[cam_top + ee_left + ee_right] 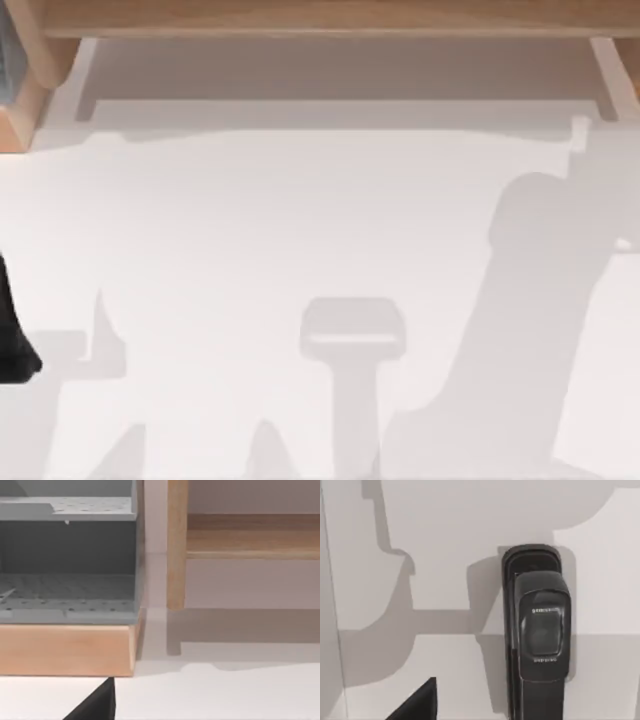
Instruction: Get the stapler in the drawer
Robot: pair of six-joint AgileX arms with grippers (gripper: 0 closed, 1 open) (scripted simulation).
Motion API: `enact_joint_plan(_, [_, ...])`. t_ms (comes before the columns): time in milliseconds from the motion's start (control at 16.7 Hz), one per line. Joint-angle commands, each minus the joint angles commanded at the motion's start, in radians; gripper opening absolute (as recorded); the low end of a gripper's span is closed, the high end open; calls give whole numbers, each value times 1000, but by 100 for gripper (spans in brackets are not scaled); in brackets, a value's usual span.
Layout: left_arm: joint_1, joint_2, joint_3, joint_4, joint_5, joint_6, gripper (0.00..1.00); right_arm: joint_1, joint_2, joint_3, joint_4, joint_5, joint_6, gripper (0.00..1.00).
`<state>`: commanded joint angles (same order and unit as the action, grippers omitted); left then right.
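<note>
The stapler (537, 635) is seen in the right wrist view, lying flat on the white table (445, 680), black, with faint grey marks on its rounded top. Nothing touches it. In the top view a wooden shelf (330, 15) runs along the far edge. A grey perforated rack (67, 560) on a wooden base is seen in the left wrist view. Whether either gripper is open or closed cannot be told.

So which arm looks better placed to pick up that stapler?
Probably the right. The right wrist view has the stapler lying on the white table directly below that arm's camera, while the left wrist view faces the wooden shelf and the grey rack.
</note>
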<state>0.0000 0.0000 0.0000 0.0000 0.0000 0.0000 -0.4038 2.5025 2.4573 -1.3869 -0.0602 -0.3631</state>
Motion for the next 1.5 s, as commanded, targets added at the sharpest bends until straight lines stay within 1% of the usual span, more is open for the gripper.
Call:
enact_joint_plan(120, [0,0,0,0,0,0,100,-17,-88,-38,79,-20,-7,100])
enact_joint_plan(300, [0,0,0,0,0,0,100,-62,-229,-116,276,-53,-26,100])
enact_joint_plan(480, [0,0,0,0,0,0,100,-116,-370,-227,548,-90,-64,100])
enact_joint_plan(720, [0,0,0,0,0,0,100,-192,-532,-421,990,-150,-167,100])
enact_joint_plan(1020, [0,0,0,0,0,0,100,-267,-661,-734,1571,-257,-385,100])
enact_joint_plan(1260, [0,0,0,0,0,0,100,-353,-715,-1059,2025,-366,-611,100])
enact_joint_plan(1500, [0,0,0,0,0,0,100,-448,-709,-1414,2441,-473,-839,100])
